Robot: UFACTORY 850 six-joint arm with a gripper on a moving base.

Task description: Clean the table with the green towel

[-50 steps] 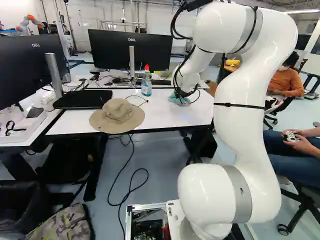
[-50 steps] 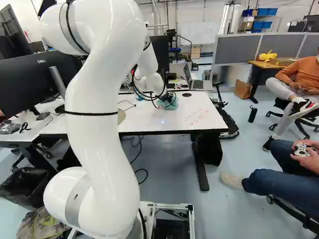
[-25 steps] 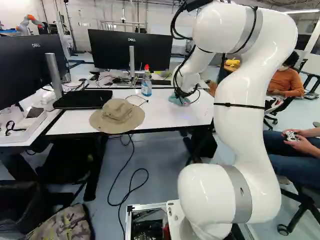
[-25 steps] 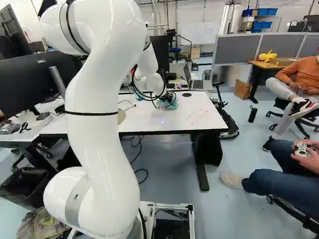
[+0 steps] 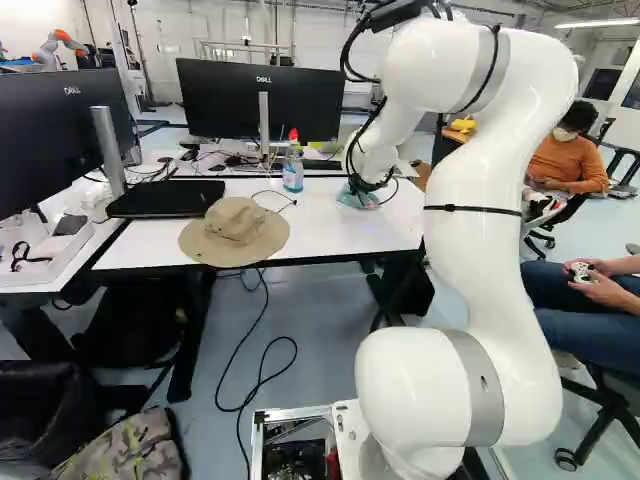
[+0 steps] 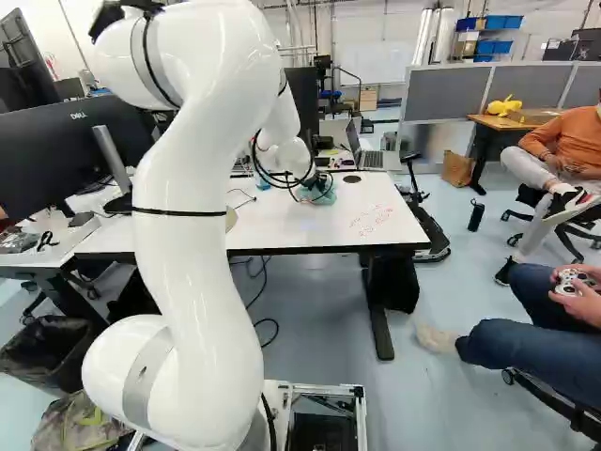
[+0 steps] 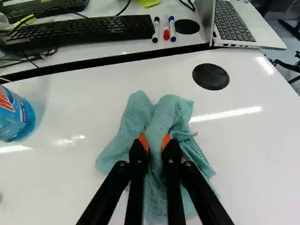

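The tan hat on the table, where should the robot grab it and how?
Probably by the sun hat's crown, pinched from above: it bulges up in the middle, while the wide brim spreads low around it, giving less to pinch.

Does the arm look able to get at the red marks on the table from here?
Probably yes: the gripper holds the towel on the same table, and in the right base view nothing stands between towel and red marks. Full reach isn't certain.
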